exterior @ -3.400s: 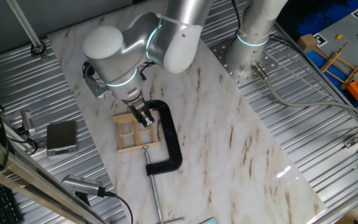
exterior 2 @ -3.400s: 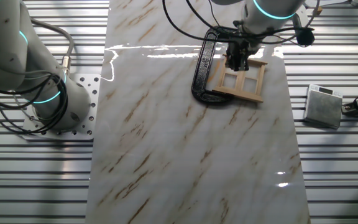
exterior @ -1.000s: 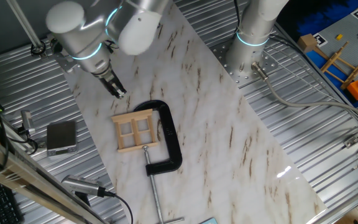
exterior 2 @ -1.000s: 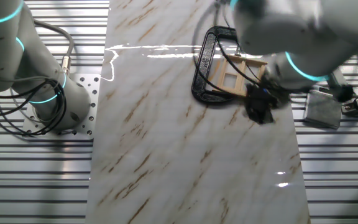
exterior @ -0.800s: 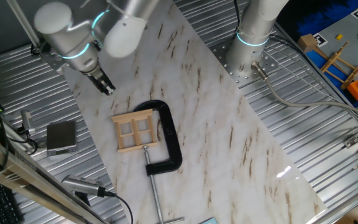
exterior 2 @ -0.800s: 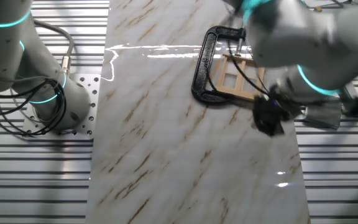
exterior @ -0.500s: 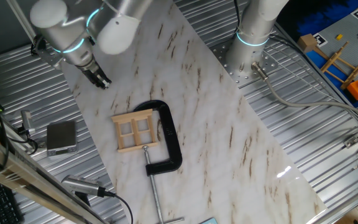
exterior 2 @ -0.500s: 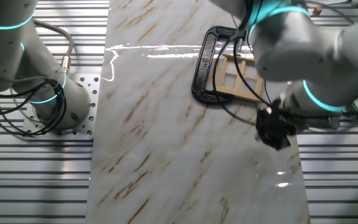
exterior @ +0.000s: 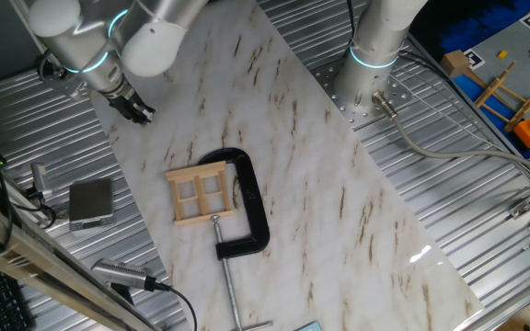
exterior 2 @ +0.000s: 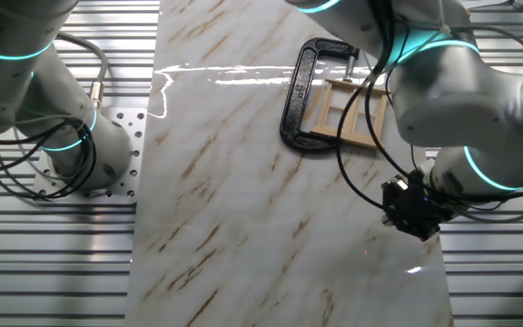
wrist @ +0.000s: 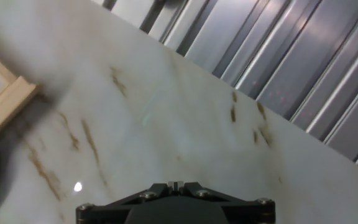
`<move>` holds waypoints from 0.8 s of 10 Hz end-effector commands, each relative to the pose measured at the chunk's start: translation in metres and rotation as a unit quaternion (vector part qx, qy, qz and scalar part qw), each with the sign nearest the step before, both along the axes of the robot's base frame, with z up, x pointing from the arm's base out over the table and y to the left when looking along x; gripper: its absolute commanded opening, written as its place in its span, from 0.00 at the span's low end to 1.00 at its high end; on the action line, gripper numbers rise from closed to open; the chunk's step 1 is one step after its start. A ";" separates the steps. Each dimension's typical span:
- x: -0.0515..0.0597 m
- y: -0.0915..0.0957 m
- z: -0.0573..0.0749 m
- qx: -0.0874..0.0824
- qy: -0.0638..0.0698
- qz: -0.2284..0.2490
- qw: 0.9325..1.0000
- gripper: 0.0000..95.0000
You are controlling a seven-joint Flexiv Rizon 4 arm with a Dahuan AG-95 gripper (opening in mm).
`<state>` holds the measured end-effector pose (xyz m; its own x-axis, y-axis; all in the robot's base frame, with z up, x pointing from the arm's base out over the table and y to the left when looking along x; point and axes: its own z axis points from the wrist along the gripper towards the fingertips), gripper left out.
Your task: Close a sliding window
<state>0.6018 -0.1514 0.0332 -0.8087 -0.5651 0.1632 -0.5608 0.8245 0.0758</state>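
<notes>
Hand view shows your gripper with jaws pressed together, holding nothing, well apart from the window. The window lies inside the black clamp; I judge you should retreat slowly without touching it.

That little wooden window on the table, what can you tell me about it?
The window is a small, roughly square frame of pale wood, with crossbars dividing it into four panes. It lies flat on the marble-look board, slightly turned. A black C-shaped clamp wraps round one side and appears to pinch it in place. Nothing else touches it: the gripper is well off, near the board's edge. The hand view shows only one corner.
</notes>
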 end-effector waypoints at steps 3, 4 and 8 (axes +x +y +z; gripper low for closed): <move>0.002 0.002 -0.001 -0.001 0.000 -0.002 1.000 0.00; 0.003 0.004 -0.002 -0.001 0.000 -0.002 1.000 0.00; -0.001 0.011 -0.001 -0.007 -0.001 -0.045 0.999 0.00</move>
<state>0.5997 -0.1410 0.0324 -0.8458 -0.5065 0.1677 -0.5036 0.8617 0.0628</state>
